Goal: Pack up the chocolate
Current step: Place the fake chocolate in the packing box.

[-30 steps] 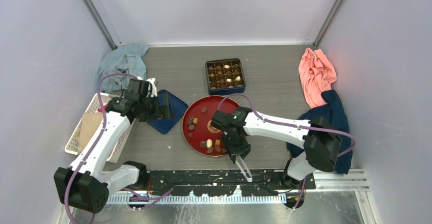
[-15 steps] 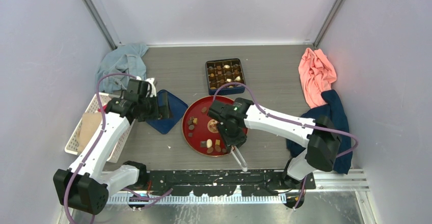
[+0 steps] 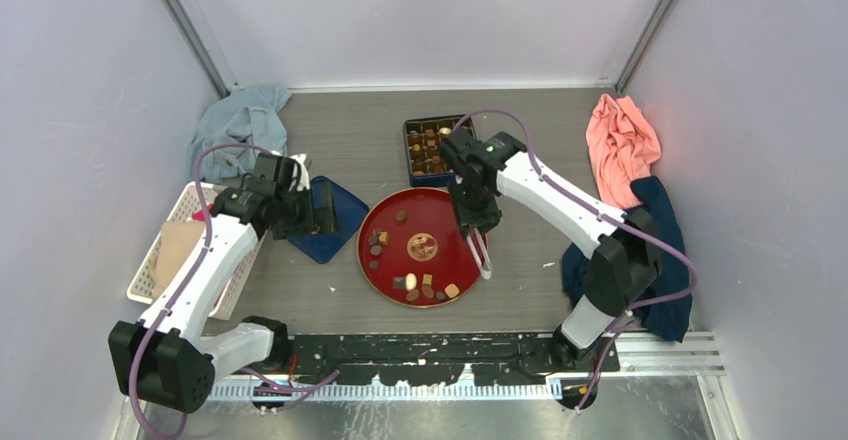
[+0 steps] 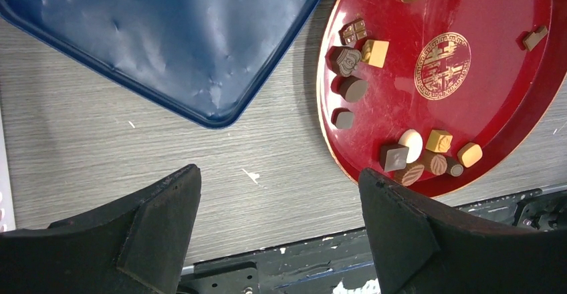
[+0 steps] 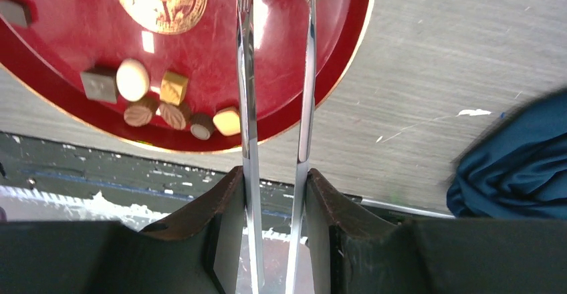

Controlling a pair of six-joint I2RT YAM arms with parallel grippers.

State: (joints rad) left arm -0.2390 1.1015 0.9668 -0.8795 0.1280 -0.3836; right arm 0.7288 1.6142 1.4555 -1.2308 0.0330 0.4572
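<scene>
Around the red plate [image 3: 432, 218], bare table lies open from 4 to 8 o'clock. At 3 o'clock the tongs [image 3: 478, 255], clamped in the right gripper [image 5: 274, 174], hang over the rim. The right arm [image 3: 540, 185] covers part of the chocolate box [image 3: 408, 150] at 1 o'clock. The blue lid [image 4: 167, 33] and the spread-jawed left gripper [image 4: 277, 172] crowd 10 o'clock.

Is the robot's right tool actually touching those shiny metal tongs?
Touching. The right wrist view shows both metal arms of the tongs squeezed between the two sides of the right tool, no gap.
</scene>
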